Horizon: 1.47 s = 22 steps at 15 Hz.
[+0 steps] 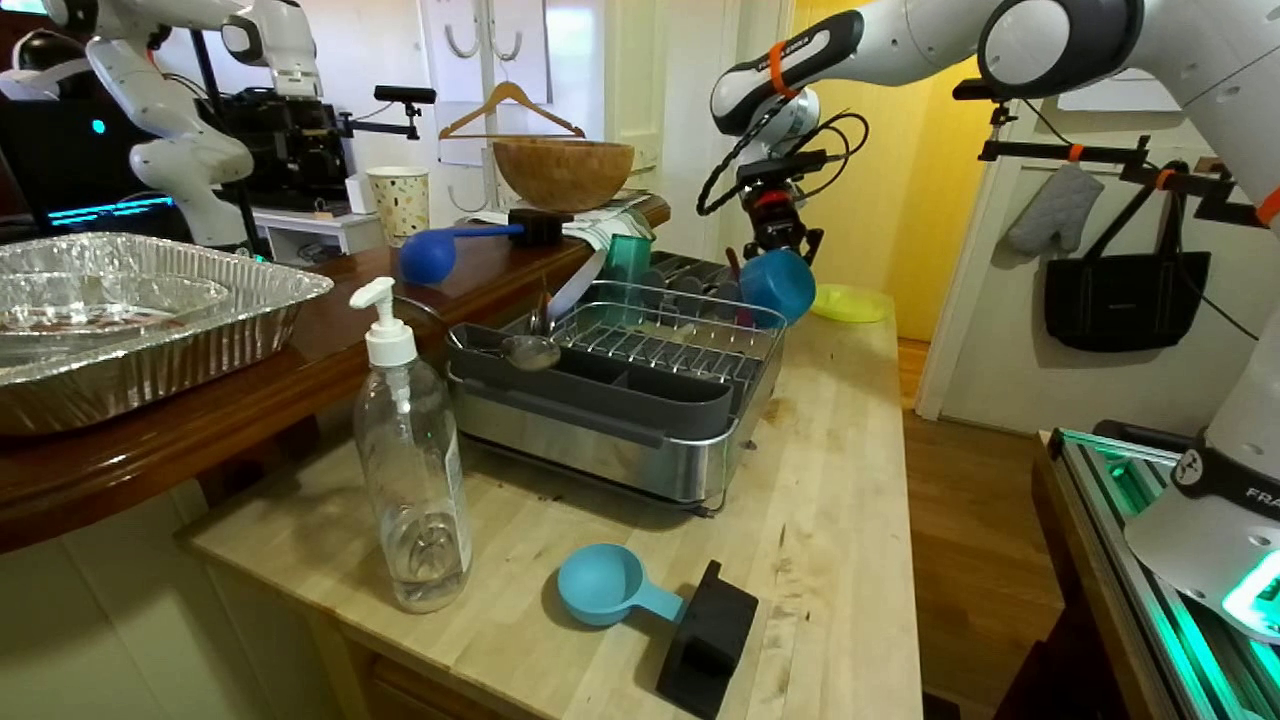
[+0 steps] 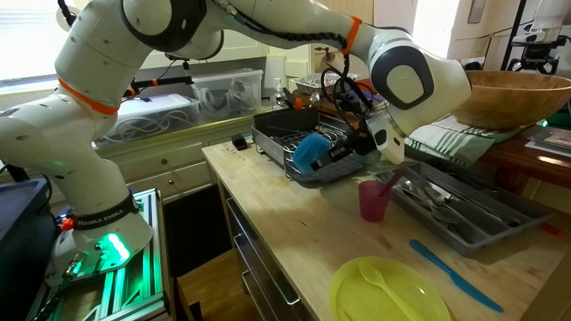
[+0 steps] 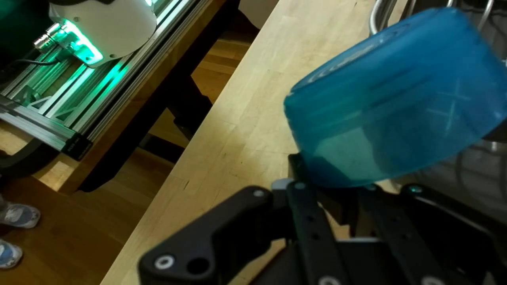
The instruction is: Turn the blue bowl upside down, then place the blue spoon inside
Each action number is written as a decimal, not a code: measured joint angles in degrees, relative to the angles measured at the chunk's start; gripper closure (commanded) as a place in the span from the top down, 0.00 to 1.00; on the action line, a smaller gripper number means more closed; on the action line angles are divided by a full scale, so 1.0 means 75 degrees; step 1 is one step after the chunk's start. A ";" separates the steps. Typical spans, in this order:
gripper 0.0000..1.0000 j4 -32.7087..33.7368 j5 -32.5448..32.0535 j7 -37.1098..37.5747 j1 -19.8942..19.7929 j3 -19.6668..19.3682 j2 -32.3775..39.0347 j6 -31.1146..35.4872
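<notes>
The blue bowl (image 1: pixel 778 286) is tilted on its side above the dish rack's edge; it also shows in an exterior view (image 2: pixel 311 153). In the wrist view the bowl (image 3: pixel 400 107) has its base toward the upper left, and its opening is turned away. My gripper (image 1: pixel 790 246) is shut on its rim; one fingertip is hidden behind the bowl. The gripper (image 2: pixel 324 159) reaches it from the arm's side. A light-blue scoop (image 1: pixel 604 585) with a black block on its handle lies on the table. A darker blue scoop (image 1: pixel 428 257) lies on the brown counter. I cannot tell which is the spoon.
The metal dish rack (image 1: pixel 590 440) stands below and beside the bowl. A pink cup (image 2: pixel 373 209), grey cutlery tray (image 2: pixel 466 247), blue knife (image 2: pixel 468 285) and yellow plate (image 2: pixel 352 294) are on the table. A pump bottle (image 1: pixel 415 490) stands near the rack. A wooden bowl (image 1: pixel 565 175) stands higher.
</notes>
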 measured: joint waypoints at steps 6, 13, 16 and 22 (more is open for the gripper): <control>0.02 -0.0017 -0.0211 -0.0095 0.0165 -0.0061 -0.0404 0.0063; 0.02 -0.0305 -0.0472 -0.0272 0.0445 -0.0045 -0.0969 0.0365; 0.02 -0.0431 -0.0493 -0.0408 0.0604 -0.0034 -0.1243 0.0384; 0.02 -0.1375 -0.1226 -0.0605 0.1067 -0.0044 -0.2084 0.1230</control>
